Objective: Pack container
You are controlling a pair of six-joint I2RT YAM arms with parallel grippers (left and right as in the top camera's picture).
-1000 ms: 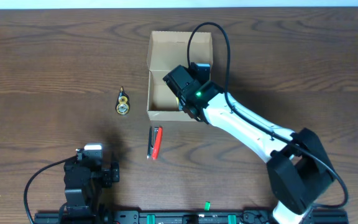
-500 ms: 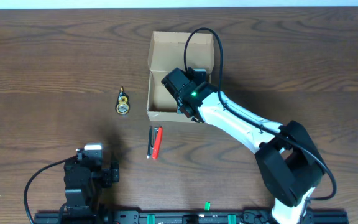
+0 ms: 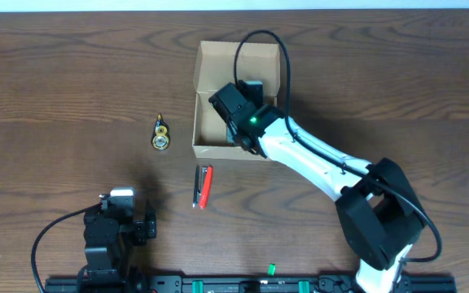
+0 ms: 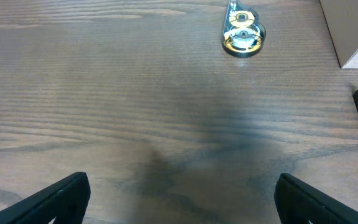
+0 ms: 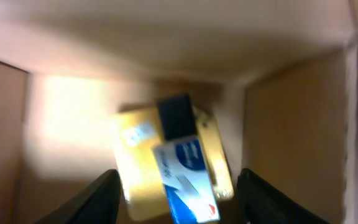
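Overhead view: tan-brown cardboard box container [image 3: 222, 65] sits lid-open on dark wooden tabletop [image 3: 72, 73], right arm reaching inside. Wrist views: right gripper [image 5: 179, 186] jaws apart above blurred yellow-and-blue flat packet [image 5: 166, 155] inside box; left gripper [image 4: 179, 186] jaws wide apart, holding nothing, low over tabletop.

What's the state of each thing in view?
box, open, flap back.
packet, inside box, blurred.
right gripper, open, inside box above packet.
left gripper, open, empty.
tape roller, on table, left of box.
red tool, on table, outside box.
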